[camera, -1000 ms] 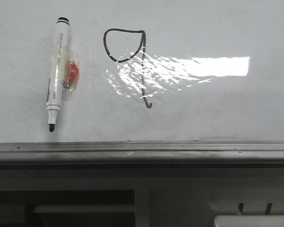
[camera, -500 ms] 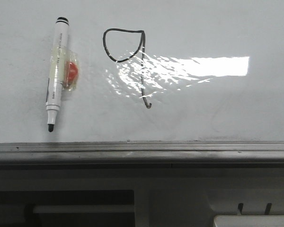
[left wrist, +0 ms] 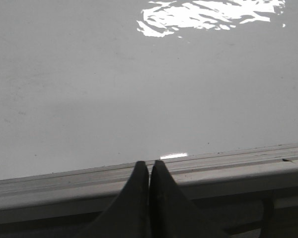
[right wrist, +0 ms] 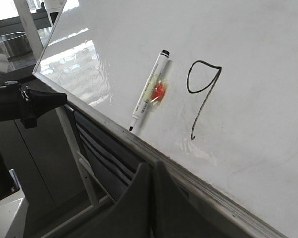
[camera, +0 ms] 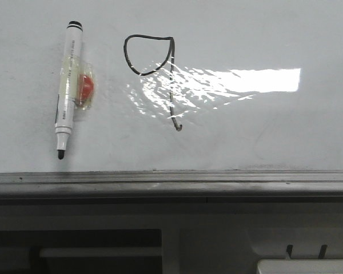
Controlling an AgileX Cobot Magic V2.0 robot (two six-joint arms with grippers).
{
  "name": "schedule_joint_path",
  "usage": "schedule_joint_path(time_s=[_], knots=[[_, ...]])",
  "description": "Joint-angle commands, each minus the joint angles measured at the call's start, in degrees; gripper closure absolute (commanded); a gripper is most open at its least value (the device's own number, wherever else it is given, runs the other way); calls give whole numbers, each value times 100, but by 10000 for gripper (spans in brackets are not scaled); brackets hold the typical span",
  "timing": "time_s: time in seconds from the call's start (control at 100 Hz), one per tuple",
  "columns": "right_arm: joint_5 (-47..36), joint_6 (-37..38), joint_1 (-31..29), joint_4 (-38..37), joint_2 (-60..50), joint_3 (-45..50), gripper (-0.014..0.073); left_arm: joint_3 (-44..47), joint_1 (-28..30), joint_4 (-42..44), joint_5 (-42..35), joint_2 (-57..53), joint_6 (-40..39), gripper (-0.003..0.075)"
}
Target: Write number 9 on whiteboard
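The number 9 (camera: 154, 74) looks done, marker (camera: 68, 88) lying well beyond both empty, pressed-together jaws; best just hold off the whiteboard (camera: 263, 131), no smudging.

So your left wrist cam is mostly just whiteboard (left wrist: 139, 94), a big glossy grey-white sheet filling the upper and middle frame. You get a bright rippled patch of glare (left wrist: 208, 15) at the top right, and a few faint specks and smudges scattered over the surface. The grey metal rim (left wrist: 238, 161) cuts across the lower frame, climbing slightly toward the right, with a tiny bright glint sitting on it near center. At bottom center you see the left gripper (left wrist: 149, 166), both dark fingers (left wrist: 131, 198) pressed flat together, tips over the rim, nothing between them.
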Motion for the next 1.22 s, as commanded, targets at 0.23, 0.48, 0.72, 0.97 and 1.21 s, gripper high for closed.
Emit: schedule_joint_path(time_s=[0.23,0.48,0.72,0.97,1.21], knots=[[-2190,326,-993,-2301,-183,565,663,235,13,-75,-351,-150,14,740],[-3077,2046,-3704,-2450,-333,1889,663,235,13,-75,-351,-150,14,740],[-471,1873,-4686,-2595,-987,1864,663,235,13,-75,-356,-140,14,740],[-46,1807,-4686,-2570,-1006,1864,663,235,13,-75,-356,-140,14,740],[-46,1807,-4686,-2570,-1006,1864,663,235,13,-75,-356,-140,14,741]])
